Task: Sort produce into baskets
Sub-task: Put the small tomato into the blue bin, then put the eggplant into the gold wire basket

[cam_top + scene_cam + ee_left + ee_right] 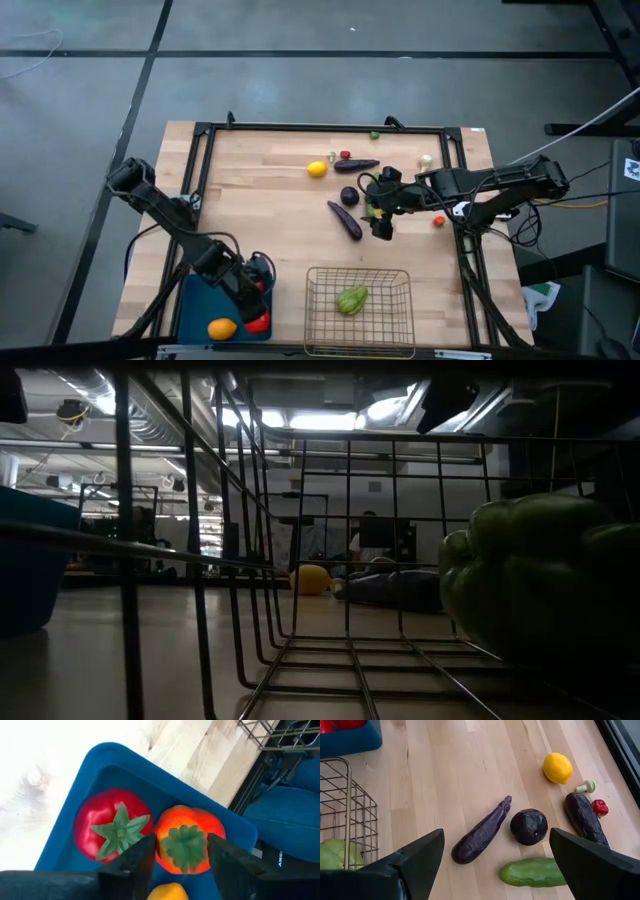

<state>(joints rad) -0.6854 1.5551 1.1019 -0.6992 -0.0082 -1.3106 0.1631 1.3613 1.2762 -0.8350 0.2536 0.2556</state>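
Observation:
The blue tray [195,300] stands at the near left and holds a red tomato [112,827], an orange-red tomato [185,847] and an orange [222,328]. My left gripper [181,862] hangs over the tray, open, pointing down, one finger on each side of the orange-red tomato. The wire basket [360,312] beside it holds a green pepper [352,300]. My right gripper [496,850] hovers open above the table's middle, over a cucumber [532,872], a long eggplant [481,837] and a round purple one [528,826], all lying on the wood. My left gripper's fingers [137,862] come from above and flank the orange-red tomato's top [167,850]; whether they touch it I cannot tell. The tomato sits in the tray, stalk up, beside the red one.
Farther back lie a lemon [557,768], another eggplant [584,817], a small red piece [600,807], a mushroom-like piece [585,786] and white garlic [427,160]. A black frame [200,170] rims the table. Bare wood shows between tray and eggplants.

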